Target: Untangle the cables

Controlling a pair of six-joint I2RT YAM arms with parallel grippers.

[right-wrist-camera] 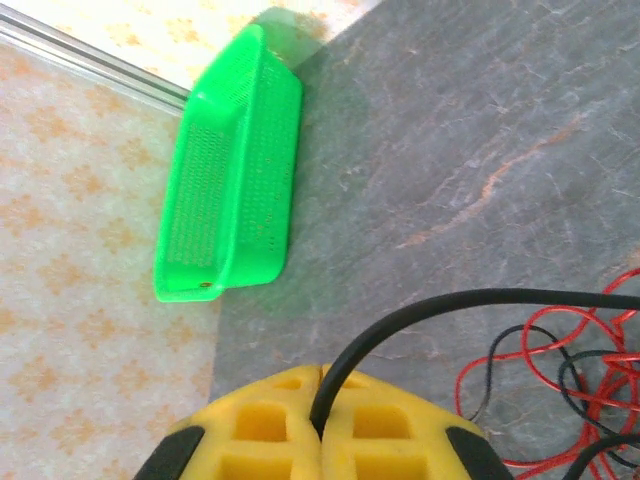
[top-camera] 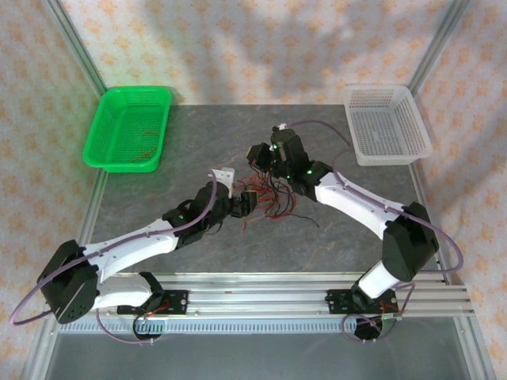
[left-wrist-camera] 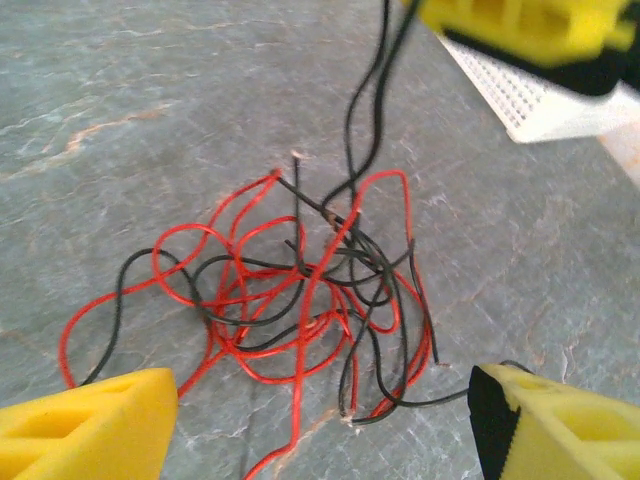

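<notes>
The cables (left-wrist-camera: 300,290) lie as a loose tangle of thin red and black wires on the grey table, seen from above as a small knot (top-camera: 273,202) at the table's middle. My left gripper (left-wrist-camera: 325,430) hovers over the tangle's near side, open, with nothing between its yellow fingers (left-wrist-camera: 90,425). My right gripper (right-wrist-camera: 322,390) is shut on a black cable (right-wrist-camera: 430,310) that curves away to the tangle (right-wrist-camera: 570,370). In the left wrist view that black cable (left-wrist-camera: 375,100) rises from the tangle to the right gripper's fingers (left-wrist-camera: 520,25). From above, the right gripper (top-camera: 265,158) sits just behind the tangle.
A green basket (top-camera: 129,127) with a few red wires inside stands at the back left, also in the right wrist view (right-wrist-camera: 230,170). A white basket (top-camera: 388,123) stands at the back right. Metal frame posts and patterned walls surround the table.
</notes>
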